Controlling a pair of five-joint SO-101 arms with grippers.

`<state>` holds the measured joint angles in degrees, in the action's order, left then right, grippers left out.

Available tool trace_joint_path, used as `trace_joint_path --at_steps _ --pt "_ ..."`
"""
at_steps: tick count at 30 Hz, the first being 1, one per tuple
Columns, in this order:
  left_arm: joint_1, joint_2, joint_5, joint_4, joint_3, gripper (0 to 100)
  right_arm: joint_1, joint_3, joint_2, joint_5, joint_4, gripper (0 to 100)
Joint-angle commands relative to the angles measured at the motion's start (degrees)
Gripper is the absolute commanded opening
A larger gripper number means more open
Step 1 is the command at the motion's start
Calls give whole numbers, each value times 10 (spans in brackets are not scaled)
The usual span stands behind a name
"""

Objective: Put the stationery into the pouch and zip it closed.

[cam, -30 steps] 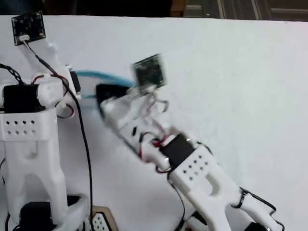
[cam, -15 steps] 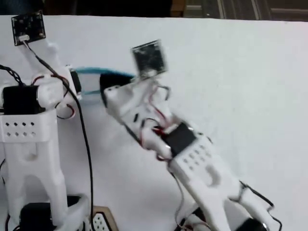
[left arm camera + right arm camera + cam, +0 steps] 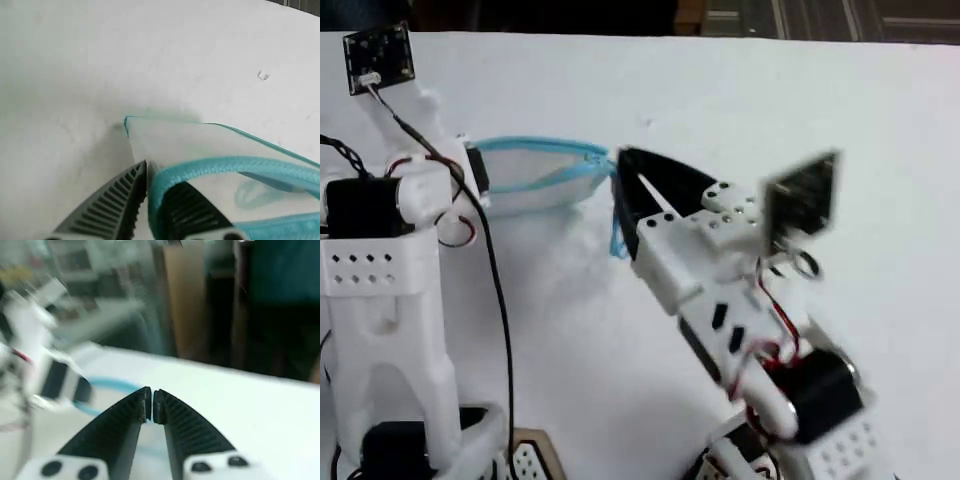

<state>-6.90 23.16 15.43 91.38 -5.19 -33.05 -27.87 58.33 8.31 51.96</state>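
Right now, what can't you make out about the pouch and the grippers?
1. Contents: in the high view the pouch is too small to see into, and one end sits behind the left arm.
2. The zipper: the left wrist view's edge cuts it off past the left gripper, so closed or not is unclear.
3. The right gripper: in the right wrist view its shut tips hide part of the pouch behind them.

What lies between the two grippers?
The pouch, in the high view: the left gripper clamps one end, the right gripper sits near the other.
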Motion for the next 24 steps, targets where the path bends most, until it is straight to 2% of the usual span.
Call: trace_joint_path --at_steps 1,3,8,10,17,24 --pt "5 22 -4 -12 -11 22 37 -69 -37 -12 15 19" --pt "4 22 -4 -12 -11 22 47 -123 -73 -12 -12 55" --pt "1 22 -4 -13 -11 22 36 -230 -161 -12 -140 292" --pt "0 22 -4 -13 -11 23 23 -257 -196 -13 -189 353" --pt "0 22 -4 -13 -11 23 50 -287 -336 -18 -422 354" --pt "0 22 -4 -13 -11 23 54 -279 -488 -18 -566 354"
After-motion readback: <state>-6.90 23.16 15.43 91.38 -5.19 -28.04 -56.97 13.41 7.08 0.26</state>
